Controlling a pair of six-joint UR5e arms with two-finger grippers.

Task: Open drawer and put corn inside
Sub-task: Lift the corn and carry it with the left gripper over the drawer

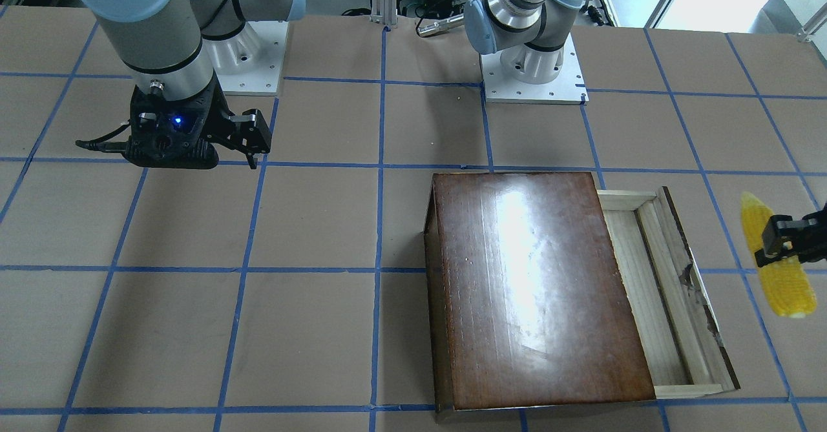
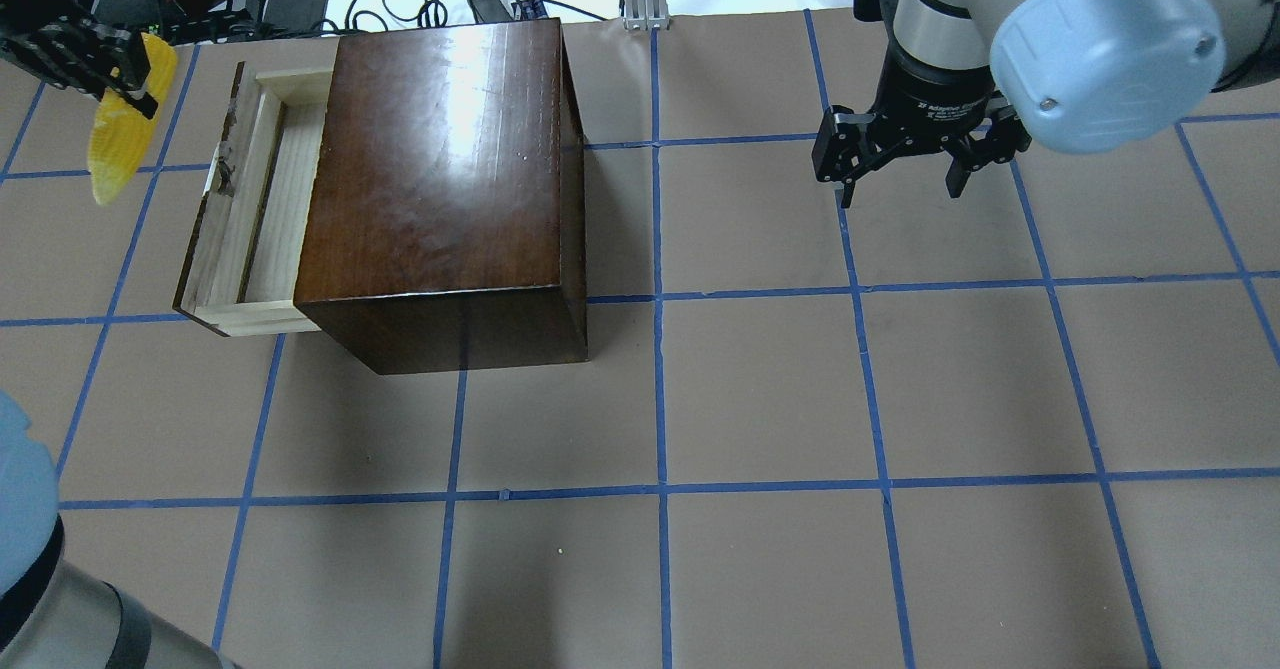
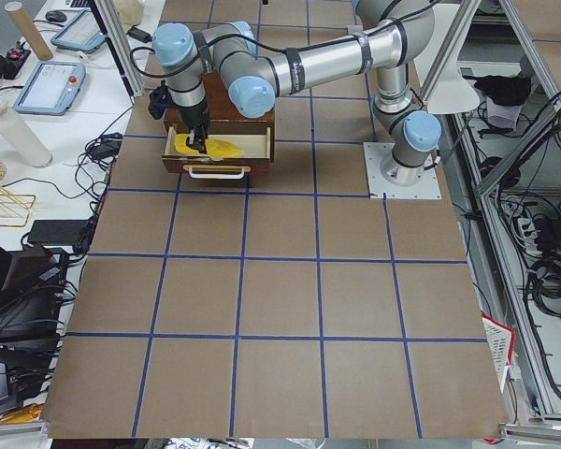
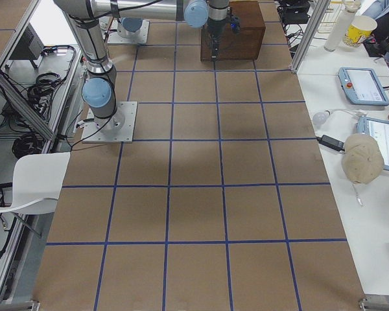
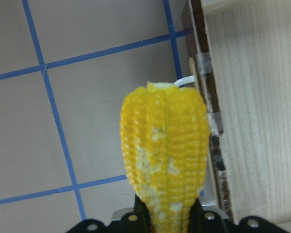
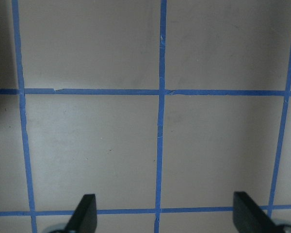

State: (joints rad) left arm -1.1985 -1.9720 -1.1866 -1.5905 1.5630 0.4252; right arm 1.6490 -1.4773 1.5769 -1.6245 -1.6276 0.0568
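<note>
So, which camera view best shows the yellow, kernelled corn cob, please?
Left wrist view: the yellow corn cob is large in the middle, kernels sharp. Front-facing and overhead catch it at their edges, exterior left tiny; others miss it.

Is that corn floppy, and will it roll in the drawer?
Probably stiff: the corn juts straight from the left gripper without sagging. Round and tapered, it may roll slightly, but the drawer walls should stop it.
</note>
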